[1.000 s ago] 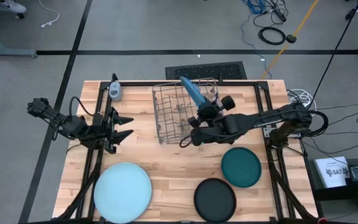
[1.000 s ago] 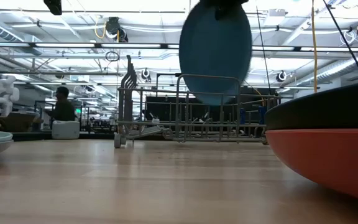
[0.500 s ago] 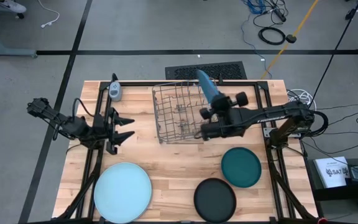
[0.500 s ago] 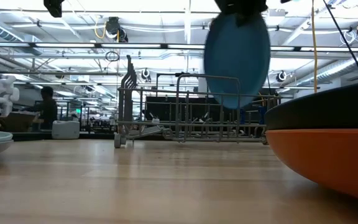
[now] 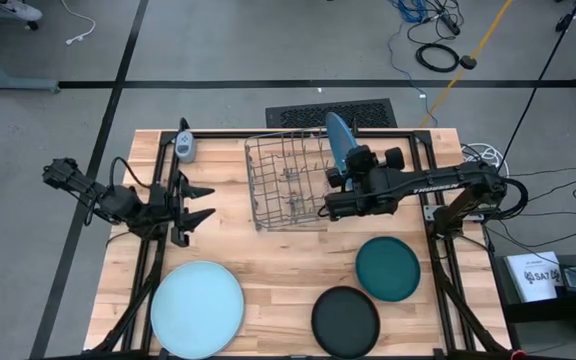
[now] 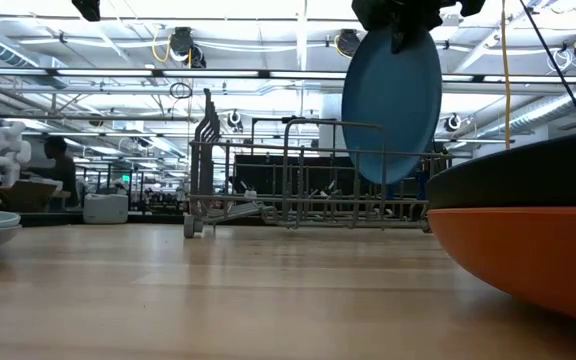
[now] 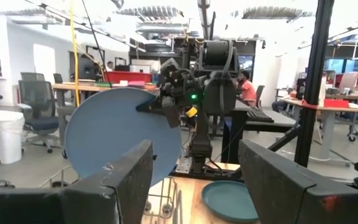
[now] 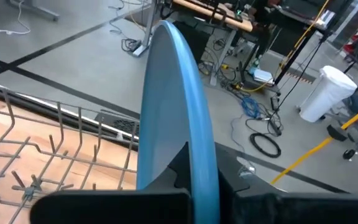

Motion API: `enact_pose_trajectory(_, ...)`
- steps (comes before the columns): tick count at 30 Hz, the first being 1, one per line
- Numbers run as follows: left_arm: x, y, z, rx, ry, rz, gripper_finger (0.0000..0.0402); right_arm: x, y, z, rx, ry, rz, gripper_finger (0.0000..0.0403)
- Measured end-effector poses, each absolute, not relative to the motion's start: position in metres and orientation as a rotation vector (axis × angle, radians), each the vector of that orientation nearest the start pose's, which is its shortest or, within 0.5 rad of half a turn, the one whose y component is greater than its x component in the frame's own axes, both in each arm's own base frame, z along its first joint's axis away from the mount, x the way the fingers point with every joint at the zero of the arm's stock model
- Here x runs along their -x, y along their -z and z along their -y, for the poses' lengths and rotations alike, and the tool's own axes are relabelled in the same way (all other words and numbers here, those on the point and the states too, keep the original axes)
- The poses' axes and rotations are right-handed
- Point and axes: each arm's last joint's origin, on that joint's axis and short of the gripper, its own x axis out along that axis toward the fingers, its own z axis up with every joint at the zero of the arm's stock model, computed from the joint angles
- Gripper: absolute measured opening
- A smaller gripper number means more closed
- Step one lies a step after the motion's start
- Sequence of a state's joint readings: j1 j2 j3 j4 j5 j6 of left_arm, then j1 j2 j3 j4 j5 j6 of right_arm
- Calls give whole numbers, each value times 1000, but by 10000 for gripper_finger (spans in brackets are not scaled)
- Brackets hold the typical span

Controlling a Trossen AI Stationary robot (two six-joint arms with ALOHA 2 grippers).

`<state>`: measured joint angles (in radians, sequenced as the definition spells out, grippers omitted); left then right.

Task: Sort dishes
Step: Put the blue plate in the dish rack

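Observation:
My right gripper [image 5: 349,170] is shut on a mid-blue plate [image 5: 338,138], which stands on edge at the right far part of the grey wire dish rack [image 5: 286,183]. The plate also shows in the low view [image 6: 391,105] and the left wrist view [image 7: 114,137]. My left gripper [image 5: 200,203] is open and empty at the table's left. A pale blue plate [image 5: 197,308], a dark teal plate [image 5: 388,268] and a black plate [image 5: 346,321] lie flat on the table. In the low view the black plate [image 6: 528,185] rests on an orange one [image 6: 528,250]. My right gripper pinches the plate's rim [image 8: 194,146] between its two fingers, one finger on each face. The fingers [image 8: 232,171] point toward the table's far edge. The plate stands on edge, hangs below the gripper in the low view, and has its lower edge down in the rack.
The rack's upright wires [image 8: 61,115] stand under and left of the held plate. A small white device [image 5: 185,146] lies at the table's far left. Bare wood [image 5: 268,260] shows between the rack and the flat plates.
My right gripper has carried the mid-blue plate toward the table's right edge, over the rack's right side. The plate has turned from a leaning pose to a more edge-on one and now has its lower edge down in the rack.

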<state>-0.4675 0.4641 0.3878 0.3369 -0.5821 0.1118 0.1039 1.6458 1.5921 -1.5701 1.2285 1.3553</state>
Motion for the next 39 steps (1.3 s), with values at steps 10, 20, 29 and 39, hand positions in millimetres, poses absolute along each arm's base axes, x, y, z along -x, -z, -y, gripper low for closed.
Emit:
enact_pose_trajectory(10, -117, -286, 37, 15, -161, 217, 235, -285, -335, 10, -77, 1439, -546, 8)
enact_pose_trajectory(20, -117, -286, 37, 14, -161, 216, 235, -277, -342, 17, -81, 1449, -560, 8)
enact_pose_trajectory(29, -117, -286, 37, 5, -163, 214, 235, -278, -344, 18, -143, 1433, -603, 8)
enact_pose_trajectory(39, -118, -286, 35, 11, -177, 216, 235, -292, -327, 27, -145, 1457, -692, 8)
